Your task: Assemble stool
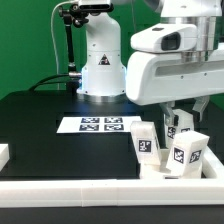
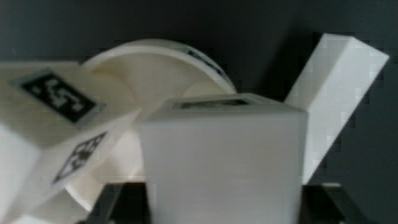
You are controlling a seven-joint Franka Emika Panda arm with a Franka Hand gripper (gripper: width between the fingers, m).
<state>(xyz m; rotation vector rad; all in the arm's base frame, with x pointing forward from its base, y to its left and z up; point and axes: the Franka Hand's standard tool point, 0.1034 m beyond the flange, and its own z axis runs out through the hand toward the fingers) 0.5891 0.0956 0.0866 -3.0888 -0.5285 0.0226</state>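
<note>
In the wrist view my gripper [image 2: 222, 196] is shut on a blocky white stool leg [image 2: 222, 140], whose sides fill the gap between the two dark fingers [image 2: 128, 200]. Behind that leg the round white seat [image 2: 164, 62] lies lower down. A white border rail lies beside it. A second leg [image 2: 50, 105] with black-and-white tags lies close on the other side. In the exterior view my gripper [image 1: 179, 117] is down among the legs at the front right, on the held leg [image 1: 181, 128]. Two tagged legs [image 1: 147, 143] [image 1: 188, 152] stand in front of it.
The marker board [image 1: 100, 124] lies flat on the black table in front of the robot base [image 1: 102, 60]. A long white border rail [image 1: 100, 188] runs along the front edge. A small white piece [image 1: 4, 153] sits at the exterior view's left edge.
</note>
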